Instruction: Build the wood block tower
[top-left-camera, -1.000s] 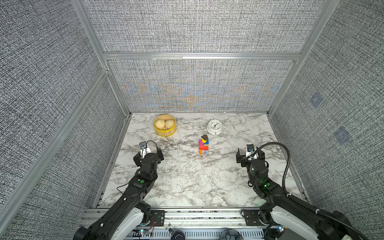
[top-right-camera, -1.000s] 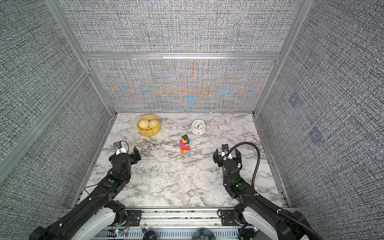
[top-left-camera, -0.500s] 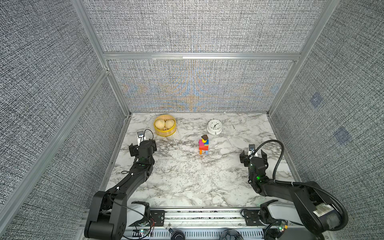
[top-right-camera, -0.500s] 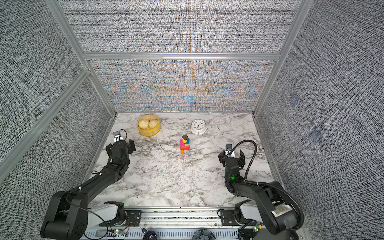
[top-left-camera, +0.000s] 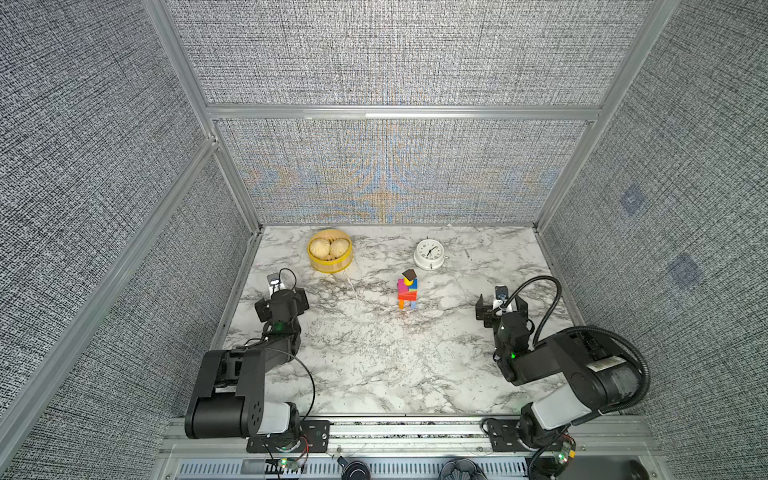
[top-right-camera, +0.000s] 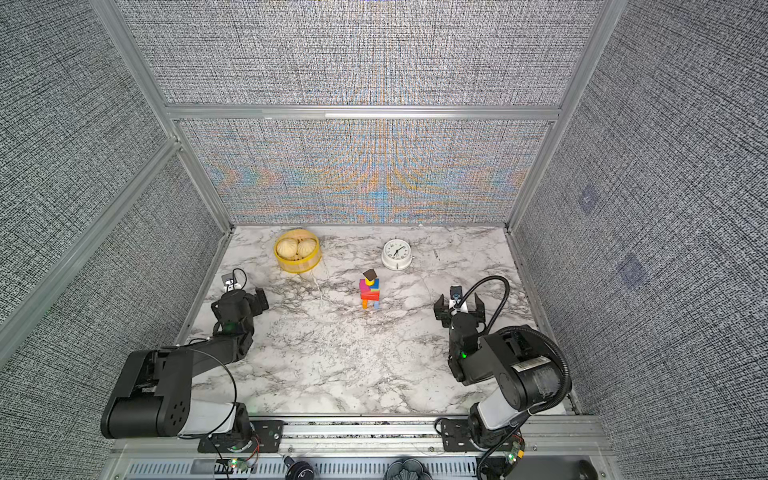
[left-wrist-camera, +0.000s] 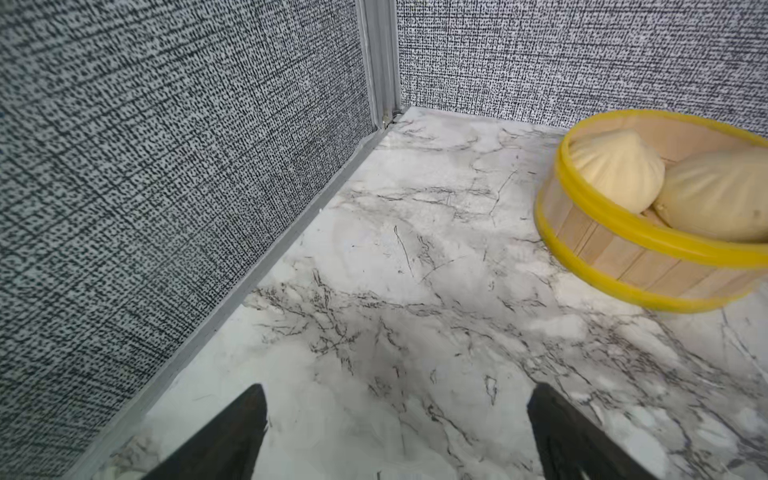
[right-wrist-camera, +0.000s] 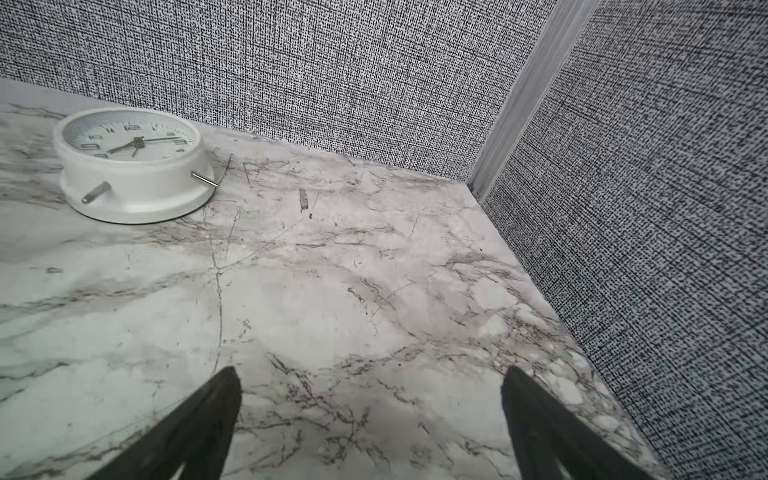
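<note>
Marble tabletop (top-left-camera: 374, 353) walled in grey weave: left gripper (left-wrist-camera: 399, 386) parked near the steamer basket (top-left-camera: 330, 266), fingers spread wide, empty. Mid-table the tower (top-left-camera: 407, 291), standing free, brown cap (top-left-camera: 409, 274) on, seemingly finished; behind it the white clock (top-left-camera: 429, 252); then right gripper (right-wrist-camera: 370, 370), splayed and empty, likely clear of it to spare the stack. Nothing legible except dial numerals.
</note>
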